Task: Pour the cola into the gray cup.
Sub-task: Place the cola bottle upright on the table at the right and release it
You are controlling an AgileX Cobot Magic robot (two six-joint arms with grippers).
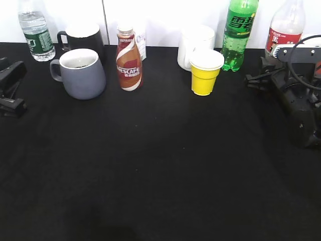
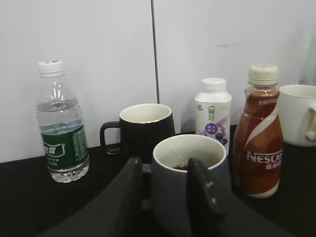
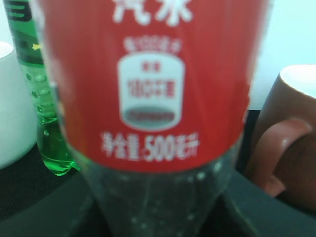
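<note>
The gray cup [image 1: 80, 73] stands at the back left with its handle to the left and a little dark liquid inside; it also shows in the left wrist view [image 2: 170, 197]. My left gripper [image 1: 11, 86] is open and empty at the table's left edge, apart from the cup, which shows beyond its fingers [image 2: 167, 190]. The cola bottle [image 1: 285, 26] stands upright at the back right. Its red label and clear, droplet-covered lower part fill the right wrist view [image 3: 153, 94]. My right gripper [image 1: 273, 75] has a finger on each side of the bottle [image 3: 158, 217].
Along the back stand a water bottle [image 1: 36, 31], a black mug [image 1: 83, 37], a Nescafe bottle [image 1: 129, 59], a white mug [image 1: 193, 42], a yellow cup [image 1: 204, 73] and a green soda bottle [image 1: 238, 32]. A reddish-brown mug [image 3: 289, 133] is right of the cola.
</note>
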